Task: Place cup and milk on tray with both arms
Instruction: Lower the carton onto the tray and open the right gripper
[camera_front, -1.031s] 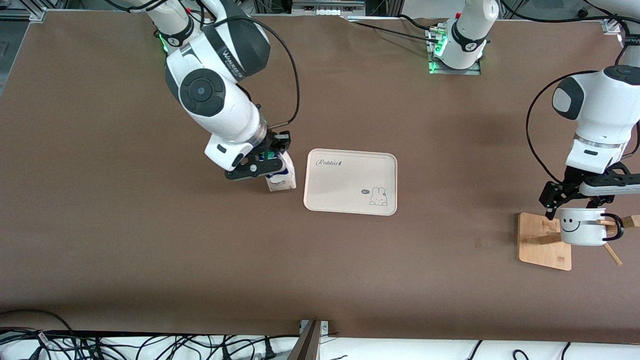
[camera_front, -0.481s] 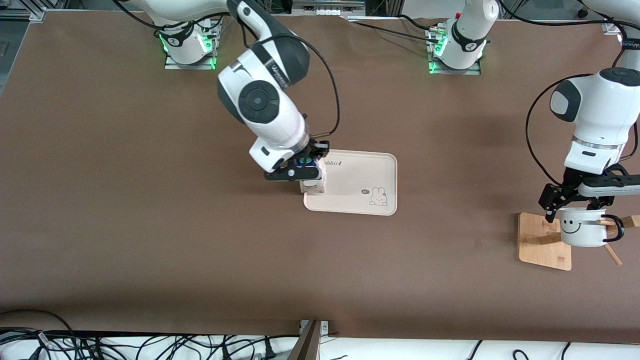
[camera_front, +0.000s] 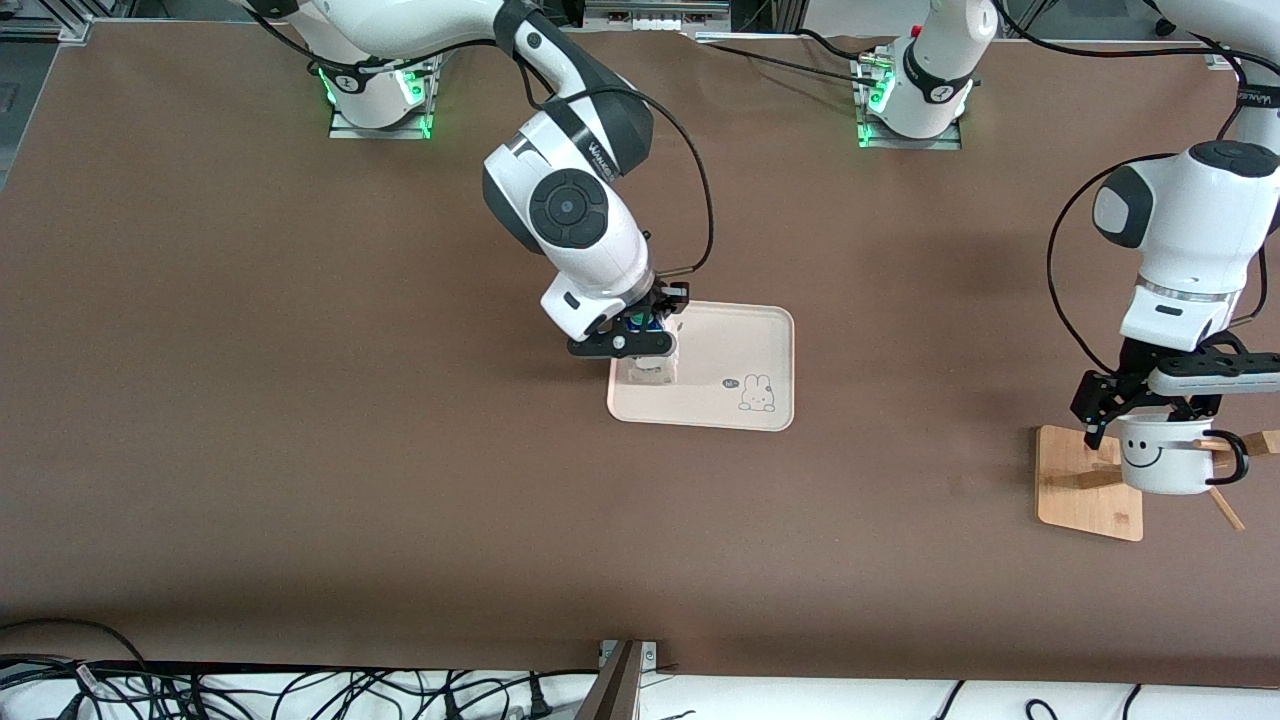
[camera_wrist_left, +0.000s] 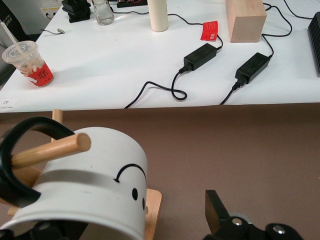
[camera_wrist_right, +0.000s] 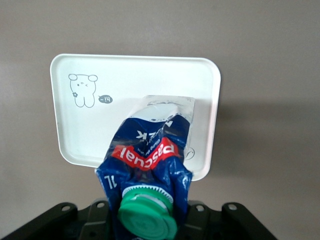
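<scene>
My right gripper is shut on the milk, a carton with a blue top and a green cap. It holds the carton upright over the end of the cream tray toward the right arm's end of the table. I cannot tell whether the carton's base touches the tray. The white smiley cup hangs on a wooden peg of a rack at the left arm's end. My left gripper is open and straddles the cup. One finger stands apart from the cup's side.
The wooden rack base lies under the cup, with a loose-looking peg sticking out. The rabbit drawing marks the tray's other end. Cables lie along the table edge nearest the front camera.
My right arm has carried the milk from the table beside the tray to over the tray's end. My left gripper has stayed at the cup, barely shifting.
</scene>
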